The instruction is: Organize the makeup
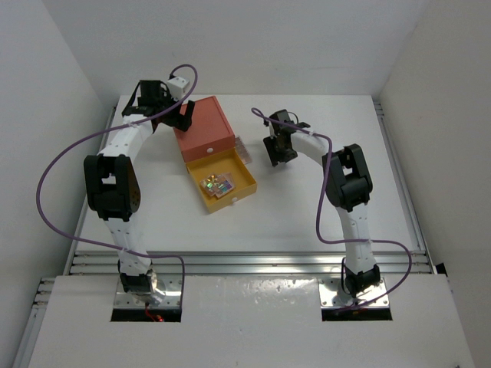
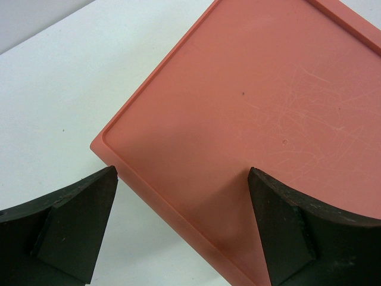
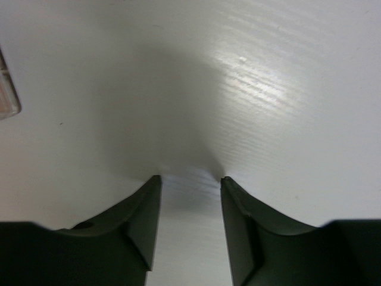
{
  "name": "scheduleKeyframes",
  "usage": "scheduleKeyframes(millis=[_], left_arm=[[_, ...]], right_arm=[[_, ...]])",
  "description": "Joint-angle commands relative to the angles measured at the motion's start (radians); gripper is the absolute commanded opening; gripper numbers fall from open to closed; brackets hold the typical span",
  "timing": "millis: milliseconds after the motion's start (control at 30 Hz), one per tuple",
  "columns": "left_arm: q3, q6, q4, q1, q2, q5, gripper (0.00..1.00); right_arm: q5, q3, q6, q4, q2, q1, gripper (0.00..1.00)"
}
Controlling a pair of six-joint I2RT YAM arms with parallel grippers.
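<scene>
Small palettes [image 1: 217, 185] with multicoloured and tan pans lie in the open yellow drawer [image 1: 244, 178] of the orange-red box [image 1: 203, 126]. Another small pale palette [image 1: 241, 146] lies on the table by the box's right side; its corner shows in the right wrist view [image 3: 6, 95]. My left gripper [image 1: 181, 115] is open and straddles the box's far-left edge [image 2: 183, 179], one finger over the lid [image 2: 286, 220], one over the table. My right gripper [image 1: 277, 150] is open and empty, its tips close to the bare table [image 3: 190, 179], right of the pale palette. No sticks or brushes are in view.
White walls close in the table on the left, back and right. The left arm's purple cable [image 1: 69, 153] loops over the table's left side. A metal rail [image 1: 245, 261] runs along the near edge.
</scene>
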Motion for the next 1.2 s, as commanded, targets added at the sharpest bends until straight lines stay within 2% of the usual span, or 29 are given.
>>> scheduleKeyframes(millis=[0,67,233,300,467,567,700,867,933,1000,1167], left_arm=[[-0.01,0.028,-0.073,0.015,0.022,-0.036,0.97],[-0.01,0.028,-0.073,0.015,0.022,-0.036,0.97],[-0.01,0.028,-0.073,0.015,0.013,-0.036,0.97],[-0.02,0.028,-0.073,0.015,0.013,-0.036,0.97],[-0.029,0.028,-0.073,0.015,0.013,-0.036,0.97],[-0.029,0.018,-0.073,0.015,0.013,-0.036,0.97],[-0.029,0.018,-0.073,0.015,0.013,-0.036,0.97],[-0.038,0.018,-0.073,0.015,0.013,-0.027,0.97],[-0.038,0.018,-0.073,0.015,0.013,-0.027,0.97],[-0.038,0.009,-0.073,0.015,0.013,-0.027,0.97],[-0.029,0.009,-0.073,0.015,0.013,-0.027,0.97]], right_arm=[[-0.086,-0.019,-0.027,0.075,-0.062,0.018,0.51],[-0.17,-0.009,0.0,0.1,-0.073,0.019,0.52],[-0.262,0.061,0.04,0.175,-0.044,0.054,0.52],[-0.27,0.078,0.046,0.184,-0.019,0.071,0.52],[-0.268,0.093,0.117,0.256,0.021,0.082,0.43],[-0.265,0.133,0.143,0.273,0.073,0.08,0.43],[-0.256,0.195,0.14,0.227,0.148,0.091,0.41],[-0.141,0.277,0.088,0.123,0.193,0.116,0.37],[-0.082,0.314,0.08,0.097,0.211,0.122,0.33],[-0.026,0.352,0.074,0.002,0.216,0.126,0.27],[0.066,0.316,0.045,-0.153,0.176,0.12,0.23]])
